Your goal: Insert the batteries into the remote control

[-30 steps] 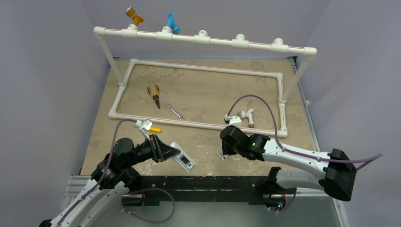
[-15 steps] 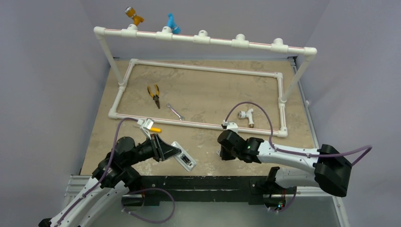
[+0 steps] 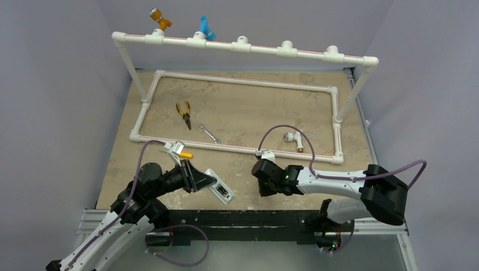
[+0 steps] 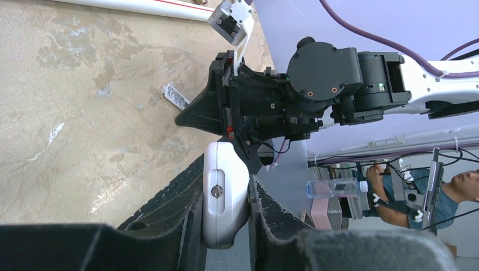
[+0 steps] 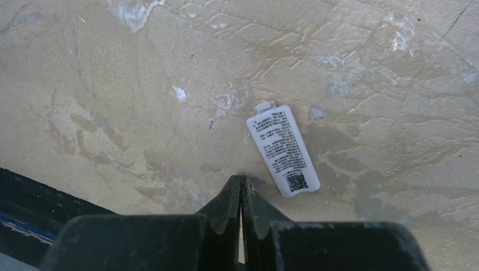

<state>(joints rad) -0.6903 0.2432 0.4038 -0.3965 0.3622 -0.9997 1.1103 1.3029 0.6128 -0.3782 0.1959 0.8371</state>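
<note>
Two arms low over table (image 3: pixel 243 113) from above: left gripper (image 3: pixel 209 182) clamped on remote control (image 3: pixel 221 191) by front edge; right gripper (image 3: pixel 263 188) nearby. Left wrist: remote control (image 4: pixel 225 197) wedged between fingers (image 4: pixel 169 209). Right wrist: fingers (image 5: pixel 223 206) pressed together, perhaps nipping something thin; white cover piece (image 5: pixel 283 150) just beside.

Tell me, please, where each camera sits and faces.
Top external: high behind the bases, looking down on the tan table; left arm, right arm.
Left wrist: faces the right arm; left end effector gripping the slim white plastic remote control.
Right wrist: faces down at a flat white printed cover piece; shut right end effector.
Wrist views share that cover piece.
</note>
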